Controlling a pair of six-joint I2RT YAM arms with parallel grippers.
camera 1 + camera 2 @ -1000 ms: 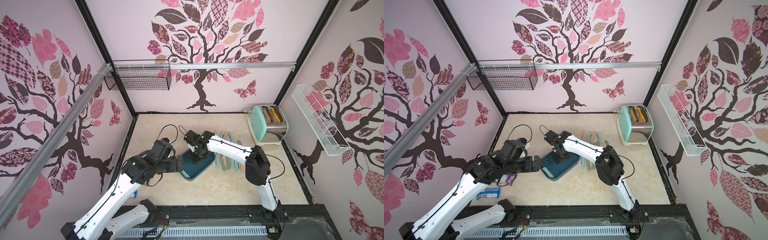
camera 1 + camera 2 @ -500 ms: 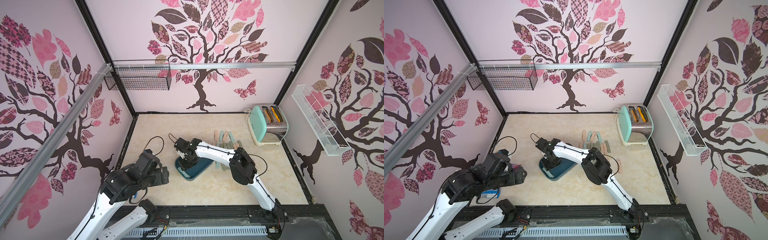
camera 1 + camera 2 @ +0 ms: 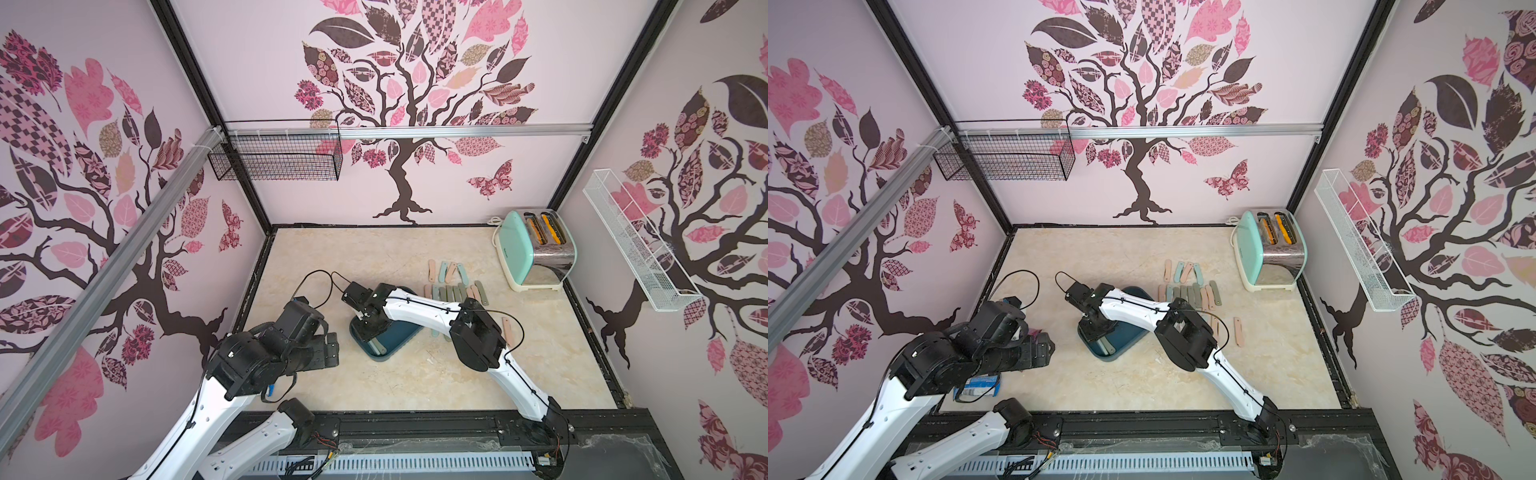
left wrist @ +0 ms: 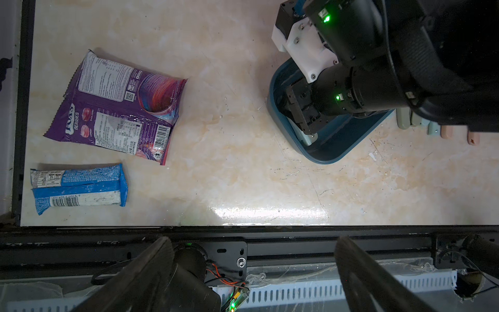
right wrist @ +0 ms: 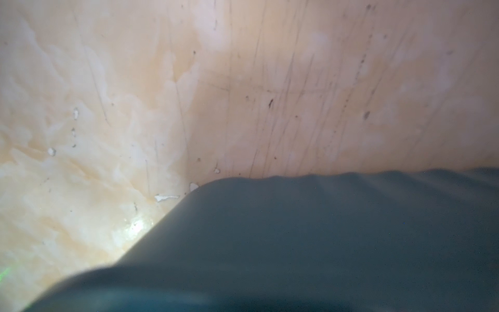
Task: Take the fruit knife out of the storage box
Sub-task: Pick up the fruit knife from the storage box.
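The box (image 3: 397,334), a dark teal tub, sat on the marbled surface (image 3: 415,386). The right arm bent down over it, and the right pincer (image 4: 310,129) stood inside the box, its tips low against the floor near one rounded corner. A pale knife (image 4: 307,140) lay flat in the box right under those tips, with one end showing past them. In both top views it appeared as a grey-green strip along the box's floor (image 3: 376,345) (image 3: 1106,345). The pincer's black body hid the gap between its jaws, so I could not tell whether it was pinching the knife or only standing over it. The right wrist view gave little more than a blurred teal wall of the box (image 5: 324,243) with the surface beyond it.

The left pincer (image 4: 252,240) hung above the surface, apart from the box, on the side away from the toaster (image 3: 536,253). Its jaws were spread wide.

More knives (image 3: 453,291), pink, green and grey, lay in rows on the surface just beside the box, between it and the toaster. A purple snack bag (image 4: 118,108) and a blue packet (image 4: 78,186) lay flat on the surface well apart from the box, on its side away from the toaster.
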